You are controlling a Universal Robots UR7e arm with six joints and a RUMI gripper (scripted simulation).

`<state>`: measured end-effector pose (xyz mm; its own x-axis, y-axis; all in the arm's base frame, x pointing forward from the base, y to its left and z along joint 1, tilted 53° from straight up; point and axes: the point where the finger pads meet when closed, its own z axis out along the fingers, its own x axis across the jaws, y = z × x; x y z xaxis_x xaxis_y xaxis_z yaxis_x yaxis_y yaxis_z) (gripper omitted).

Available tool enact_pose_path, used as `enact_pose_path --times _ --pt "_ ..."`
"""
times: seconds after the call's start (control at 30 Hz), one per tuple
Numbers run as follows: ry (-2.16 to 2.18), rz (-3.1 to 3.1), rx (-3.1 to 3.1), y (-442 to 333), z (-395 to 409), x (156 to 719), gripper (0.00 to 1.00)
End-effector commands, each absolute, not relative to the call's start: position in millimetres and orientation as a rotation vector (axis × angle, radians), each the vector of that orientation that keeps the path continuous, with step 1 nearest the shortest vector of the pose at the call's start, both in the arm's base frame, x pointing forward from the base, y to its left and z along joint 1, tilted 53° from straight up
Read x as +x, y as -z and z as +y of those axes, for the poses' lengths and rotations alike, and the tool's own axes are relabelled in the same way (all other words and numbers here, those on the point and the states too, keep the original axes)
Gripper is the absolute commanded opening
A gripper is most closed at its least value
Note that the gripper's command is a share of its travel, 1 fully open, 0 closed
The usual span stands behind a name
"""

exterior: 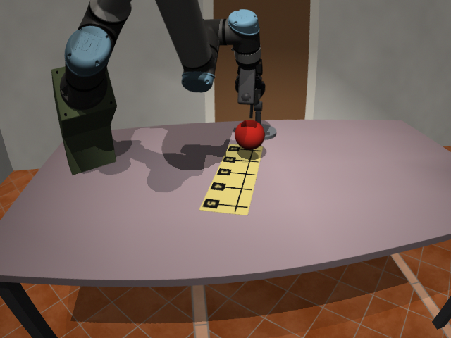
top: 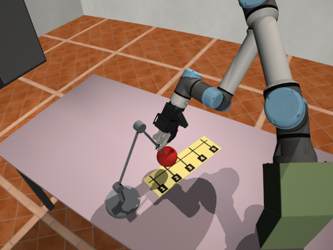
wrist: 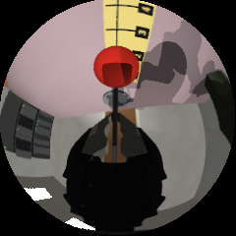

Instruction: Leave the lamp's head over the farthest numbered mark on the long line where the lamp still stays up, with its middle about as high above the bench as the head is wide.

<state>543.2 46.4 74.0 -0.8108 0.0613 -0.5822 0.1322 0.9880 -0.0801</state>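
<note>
The lamp has a grey round base (top: 122, 201), a thin lower arm up to a grey elbow joint (top: 139, 126), and a thin upper arm (top: 150, 138) sloping down to a red ball head (top: 167, 156). The head hangs above the bench near marks 1 and 2 of the yellow strip (top: 182, 165), which carries a long line with numbered marks 1 to 5. My gripper (top: 161, 144) is shut on the upper arm just behind the head. In the exterior view the head (exterior: 249, 134) floats over the strip's far end (exterior: 232, 178). In the wrist view the head (wrist: 115, 66) lies straight ahead of the closed fingers.
The robot's green pedestal (top: 295, 201) stands at the bench's right corner. A dark cabinet (top: 18, 40) stands off the bench at the far left. The bench edge runs close to the lamp base.
</note>
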Motion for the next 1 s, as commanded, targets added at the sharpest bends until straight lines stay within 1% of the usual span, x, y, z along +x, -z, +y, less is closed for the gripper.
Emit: enact_pose_path --times 0.0,0.37,0.97 --pt "0.154 2.516 0.134 -74 47 543 0.00" --pt "0.154 2.516 0.134 -74 47 544 0.00" --pt "0.166 2.514 0.173 -91 17 529 0.00"
